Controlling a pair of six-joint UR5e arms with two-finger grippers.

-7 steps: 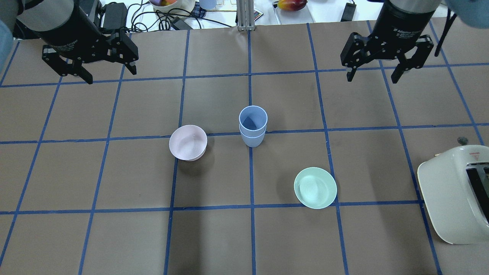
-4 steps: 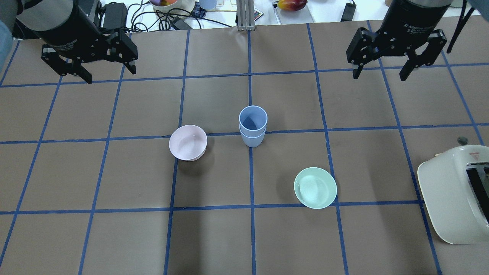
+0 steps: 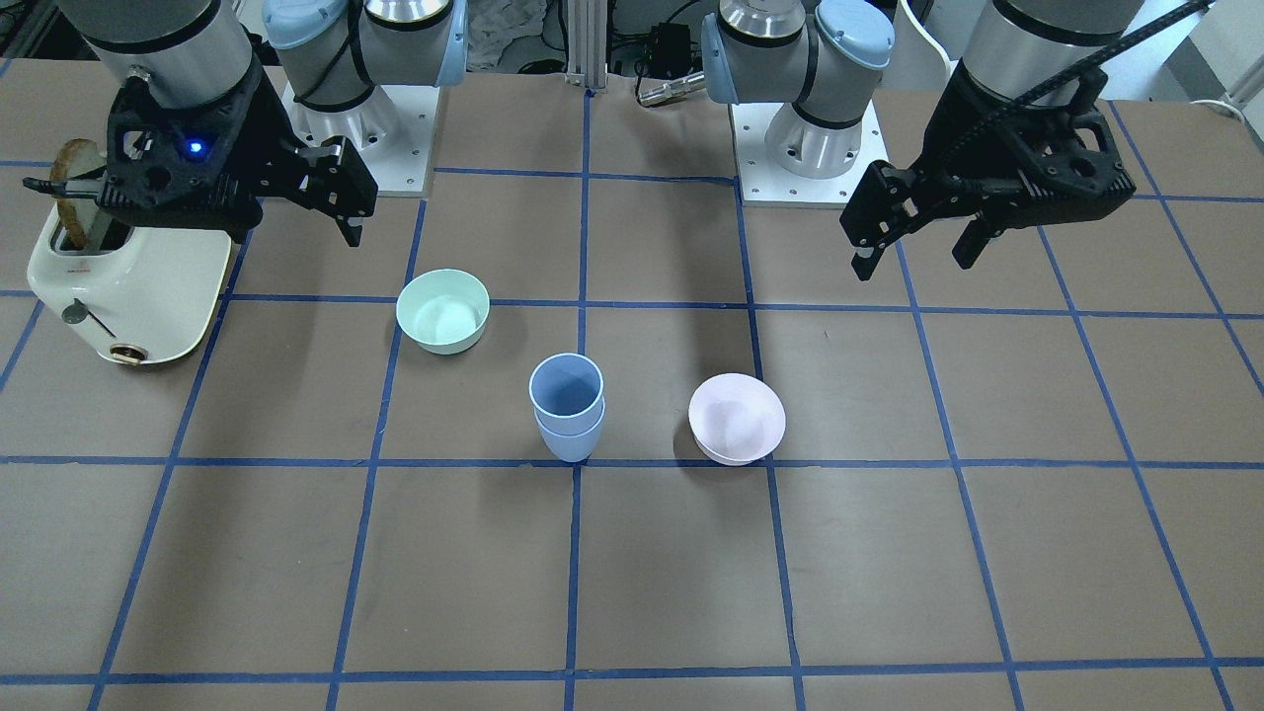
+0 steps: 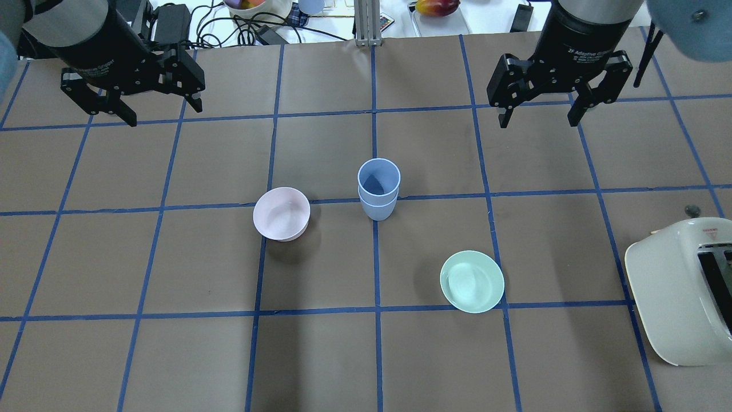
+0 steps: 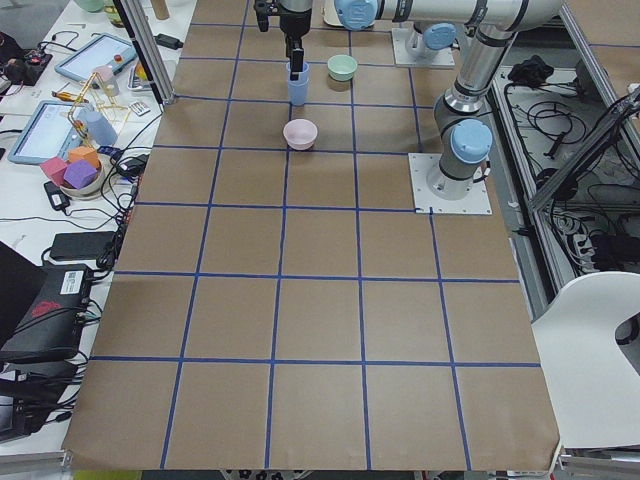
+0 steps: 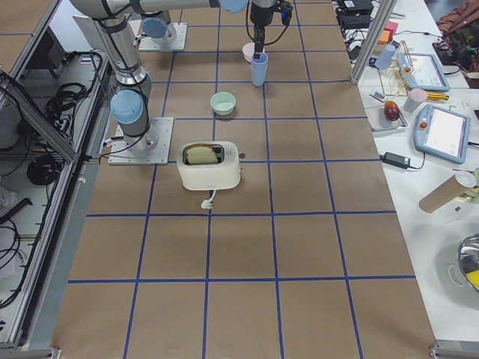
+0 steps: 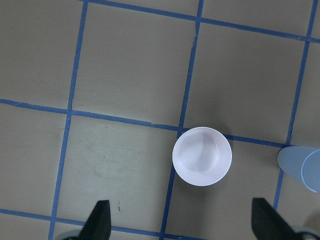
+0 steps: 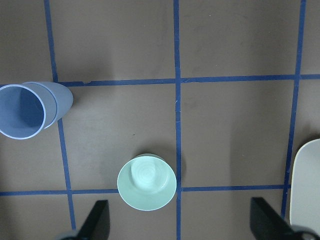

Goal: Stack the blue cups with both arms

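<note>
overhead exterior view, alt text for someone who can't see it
Two blue cups stand nested in one stack at centre, a pink bowl to their left and a mint-green bowl lower right. The left tool and right tool hang open and empty over the far corners; a cream toaster sits at the right edge.

And the table (image 4: 171,366) is shown papered in brown and ruled into squares with blue tape (image 4: 374,355). The blue cups (image 4: 378,191), one nested in the other, are stood upright on it, well apart from both pairs of fingers and roughly between them. The pink bowl (image 4: 281,213) is set toward the fingers (image 4: 127,113) of the left gripper (image 4: 166,114). The mint-green bowl (image 4: 472,281) is set toward the fingers (image 4: 504,117) of the right gripper (image 4: 537,123), and the cream toaster (image 4: 680,297) is parked out beyond those.
</note>
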